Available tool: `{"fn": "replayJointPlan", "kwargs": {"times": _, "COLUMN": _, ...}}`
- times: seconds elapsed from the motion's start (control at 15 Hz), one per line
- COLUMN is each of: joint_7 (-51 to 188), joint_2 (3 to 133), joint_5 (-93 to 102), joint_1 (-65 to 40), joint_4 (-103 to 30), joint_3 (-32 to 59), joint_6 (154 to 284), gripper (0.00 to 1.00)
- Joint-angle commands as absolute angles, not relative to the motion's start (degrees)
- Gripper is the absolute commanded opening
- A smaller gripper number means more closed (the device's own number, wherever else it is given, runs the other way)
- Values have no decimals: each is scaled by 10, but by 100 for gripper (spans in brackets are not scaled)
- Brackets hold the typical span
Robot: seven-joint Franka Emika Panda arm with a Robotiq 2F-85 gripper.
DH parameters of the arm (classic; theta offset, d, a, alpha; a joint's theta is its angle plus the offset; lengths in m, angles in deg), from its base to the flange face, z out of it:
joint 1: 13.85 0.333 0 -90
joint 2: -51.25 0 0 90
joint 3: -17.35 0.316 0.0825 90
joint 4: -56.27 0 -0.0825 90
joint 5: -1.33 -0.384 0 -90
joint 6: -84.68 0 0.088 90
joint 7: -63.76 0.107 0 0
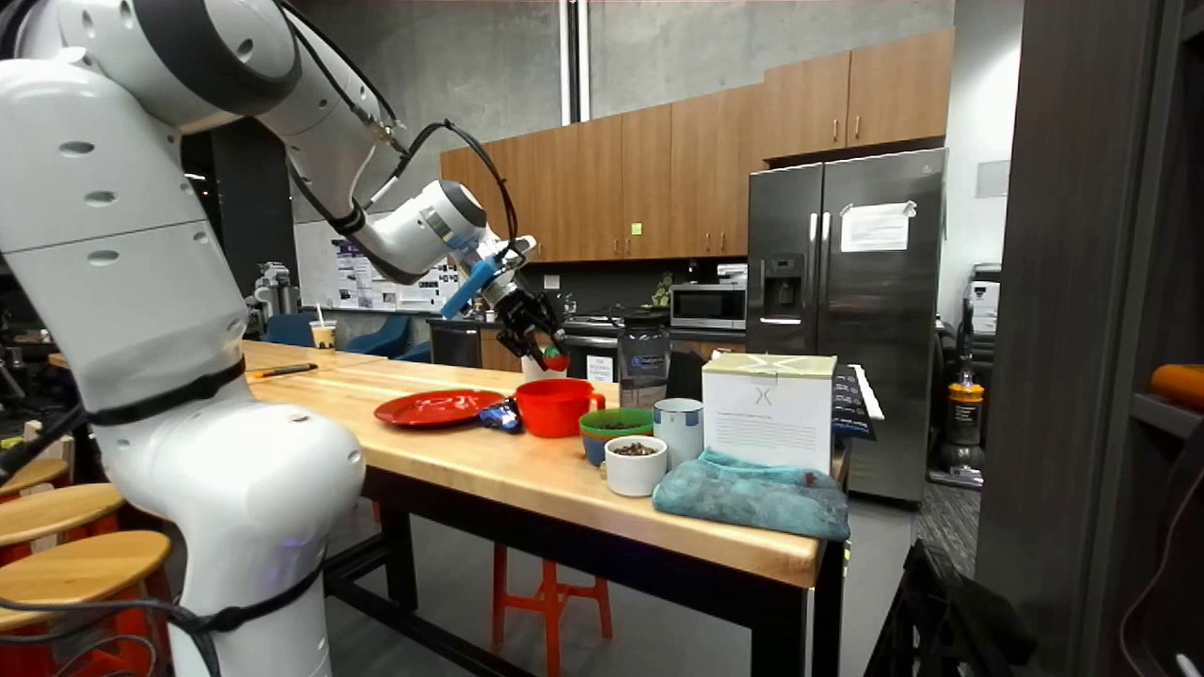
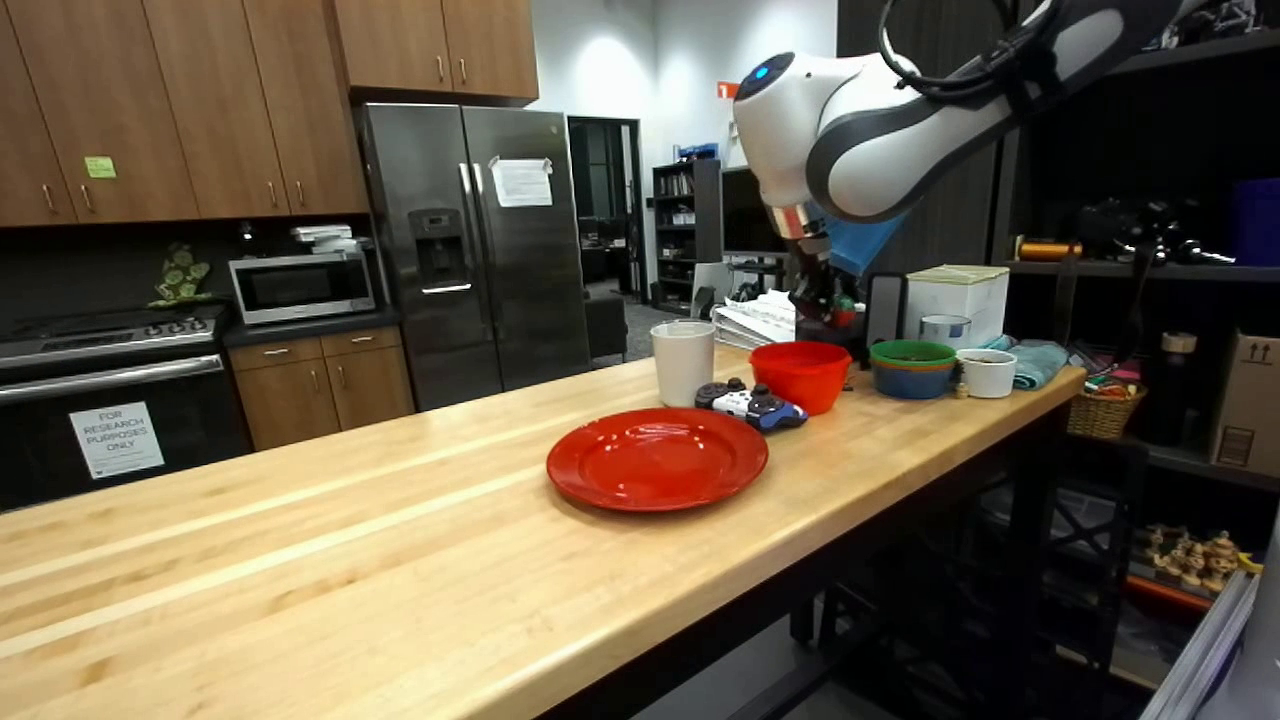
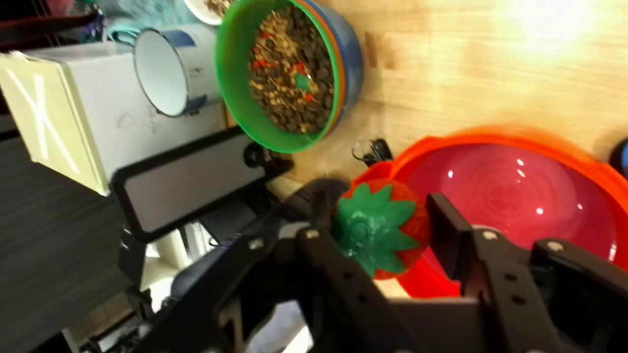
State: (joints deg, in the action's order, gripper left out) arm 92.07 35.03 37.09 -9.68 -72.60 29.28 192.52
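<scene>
- Black gripper (image 3: 380, 218) pinching a strawberry (image 1: 556, 360), raised near the red bowl (image 1: 550, 416).
- In both exterior views: plate (image 2: 655, 472) left, green bowl (image 3: 234, 73) right.
- Step seems a carry; next move calls for firm grip and rim clearance.

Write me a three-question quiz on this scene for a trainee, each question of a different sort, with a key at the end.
1. Multiple choice: what does the gripper hold?
A) a teal towel
B) a toy strawberry
C) an enamel mug
2. True or false: the green bowl is nested above a blue bowl.
3. Short answer: what lies between the red plate and the red handled bowl?

Key: 1. B; 2. true; 3. a game controller.
</scene>
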Motion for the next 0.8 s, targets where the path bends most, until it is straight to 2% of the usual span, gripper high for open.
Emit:
{"fn": "replayJointPlan", "kwargs": {"times": 0.0, "joint_7": 972, "joint_2": 320, "joint_5": 402, "joint_1": -102, "joint_4": -743, "joint_3": 307, "joint_6": 1856, "gripper": 26}}
{"fn": "replayJointPlan", "kwargs": {"times": 0.2, "joint_7": 1007, "joint_2": 315, "joint_5": 420, "joint_1": -97, "joint_4": -752, "joint_3": 312, "joint_6": 1819, "gripper": 26}}
{"fn": "replayJointPlan", "kwargs": {"times": 0.73, "joint_7": 1181, "joint_2": 297, "joint_5": 500, "joint_1": -98, "joint_4": -844, "joint_3": 303, "joint_6": 1831, "gripper": 26}}
